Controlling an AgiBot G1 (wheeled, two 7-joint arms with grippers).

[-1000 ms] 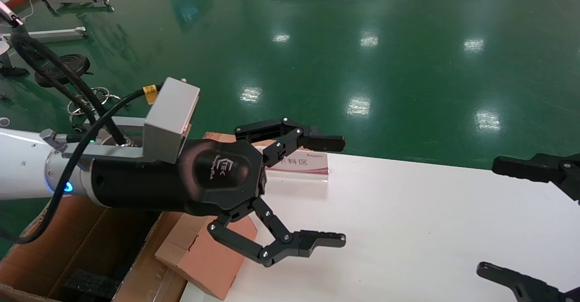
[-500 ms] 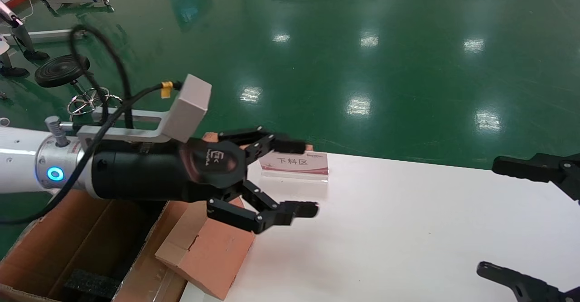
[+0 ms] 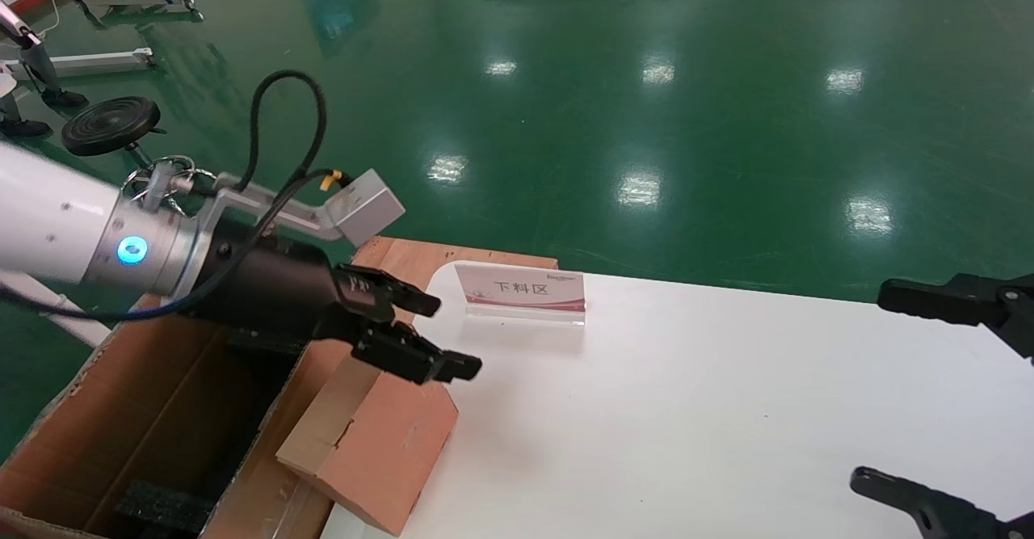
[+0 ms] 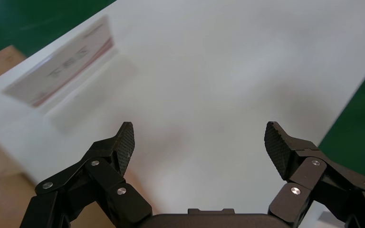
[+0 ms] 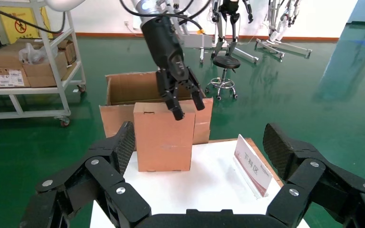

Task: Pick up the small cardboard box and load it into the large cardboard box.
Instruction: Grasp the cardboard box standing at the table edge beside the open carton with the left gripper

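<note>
The small cardboard box (image 3: pixel 380 442) stands on end at the left edge of the white table (image 3: pixel 727 410), next to the large cardboard box (image 3: pixel 121 410). The large box is open, with black foam at its bottom. My left gripper (image 3: pixel 448 337) is open and empty, just above the small box's top end. In the right wrist view the left gripper (image 5: pixel 187 107) hangs at the top edge of the small box (image 5: pixel 164 137), with the large box (image 5: pixel 128 90) behind. My right gripper (image 3: pixel 876 385) is open and empty at the table's right edge.
A white sign with red trim (image 3: pixel 521 288) stands at the table's far left; it also shows in the left wrist view (image 4: pixel 62 71). The shiny green floor surrounds the table. A shelf cart with cartons (image 5: pixel 28 61) and a stool (image 5: pixel 225 64) stand beyond the large box.
My left gripper has moved back to the left and down, from over the table to just above the small box's top. The small box and the right gripper have not moved.
</note>
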